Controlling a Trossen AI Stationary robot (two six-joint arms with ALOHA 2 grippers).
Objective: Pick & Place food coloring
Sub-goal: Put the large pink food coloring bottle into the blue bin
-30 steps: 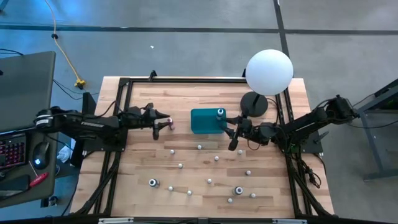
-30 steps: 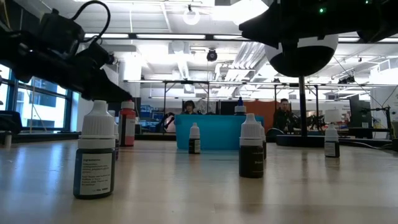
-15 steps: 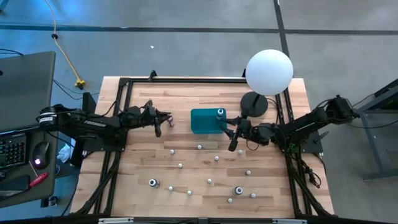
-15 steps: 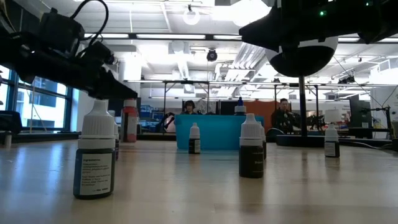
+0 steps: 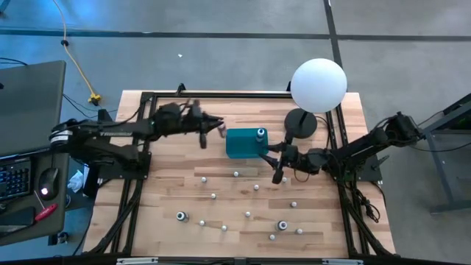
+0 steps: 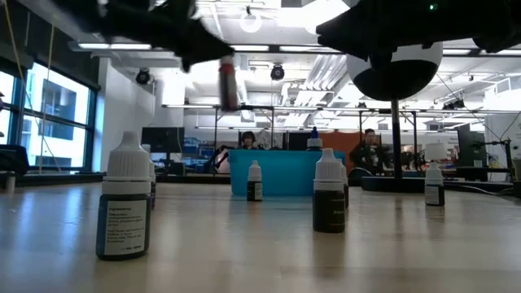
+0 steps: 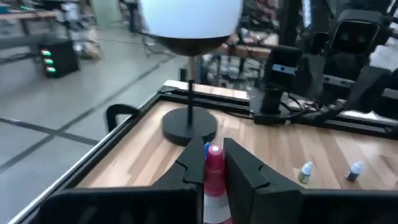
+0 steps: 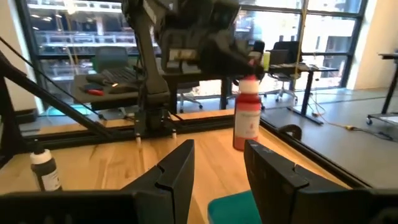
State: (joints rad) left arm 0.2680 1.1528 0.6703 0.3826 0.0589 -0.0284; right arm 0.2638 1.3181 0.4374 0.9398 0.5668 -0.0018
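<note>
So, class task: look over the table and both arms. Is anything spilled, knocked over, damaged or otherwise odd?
Nothing stands out. The small bottles scattered on the table appear upright, with no spill visible. The left gripper holds a pink bottle in the air near the teal box. The right gripper hangs beside that box, jaws open, empty.

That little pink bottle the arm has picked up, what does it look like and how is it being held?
The pink bottle is a tiny dropper bottle, seemingly plastic, with a pink-red body carrying a pale label and a white cap on top. It hangs upright in the air, clear of the wooden table, pinched on both sides between the dark fingers of the left gripper, which is shut on it. From above it sits just left of the teal box, not yet over it. Nothing else touches it.
</note>
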